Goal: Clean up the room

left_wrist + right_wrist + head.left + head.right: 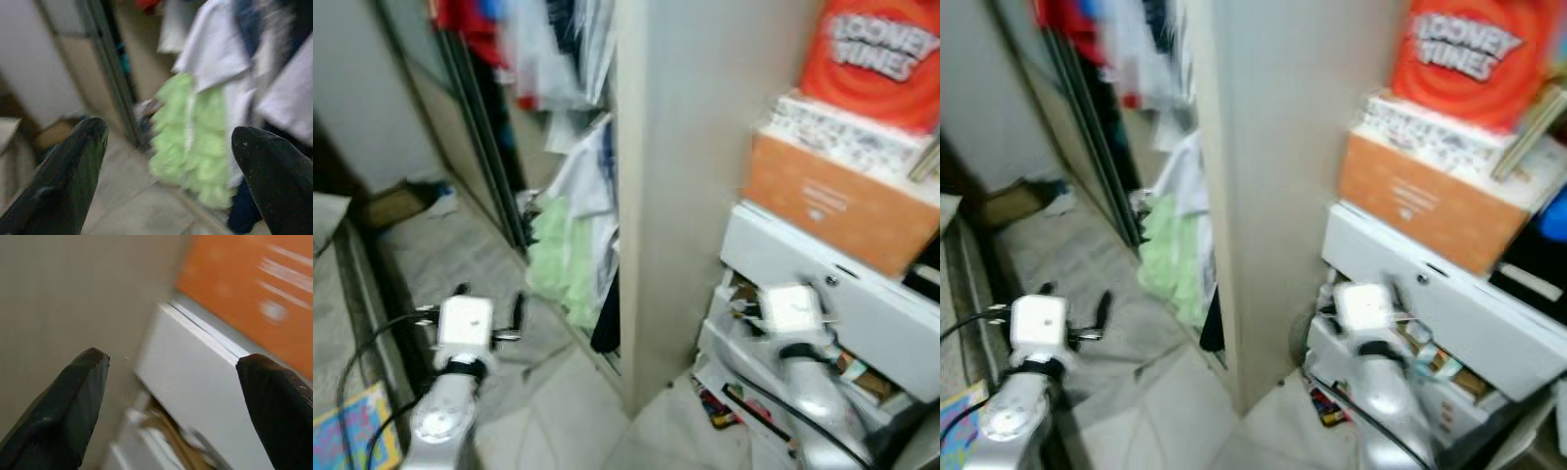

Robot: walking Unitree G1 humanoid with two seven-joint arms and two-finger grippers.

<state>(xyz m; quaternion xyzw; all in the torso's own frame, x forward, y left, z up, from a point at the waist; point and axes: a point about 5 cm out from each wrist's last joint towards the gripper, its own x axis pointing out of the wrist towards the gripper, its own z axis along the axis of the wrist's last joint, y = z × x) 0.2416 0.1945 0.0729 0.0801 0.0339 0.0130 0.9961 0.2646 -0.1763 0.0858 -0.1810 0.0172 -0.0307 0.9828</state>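
Right now the thing nearest my work is the pale green garment (558,259), a soft, crumpled cloth that hangs out of the open wardrobe (548,117) and droops toward the floor, its long axis running up and down. It sits ahead of my left hand (166,147) and to its right, well apart from it; in the left wrist view the green cloth shows between the two black fingers (73,166), which stand wide apart and hold nothing. White and dark clothes (592,181) hang above and beside the green one, some spilling past the wardrobe's dark sliding-door track (484,127). Red cloth (475,24) hangs higher up, blurred.

My right hand (171,396) is also spread and empty, raised just before the white plastic drawer unit (847,294), near the edge of its top drawer front. The drawers below stand pulled out, with small mixed items (862,377) inside that I cannot make out. On top of the unit lies an orange cardboard box (837,206), long side roughly level, under a flat patterned white box (847,132) and a red-orange item printed "Looney Tunes" (881,54). A tall beige panel (685,176), smooth and upright, stands between wardrobe and drawers.

Small dark and red bits (720,411) lie on the pale tiled floor (548,392) at the foot of the drawers. A brown box (396,206) rests on the floor far off to the left.
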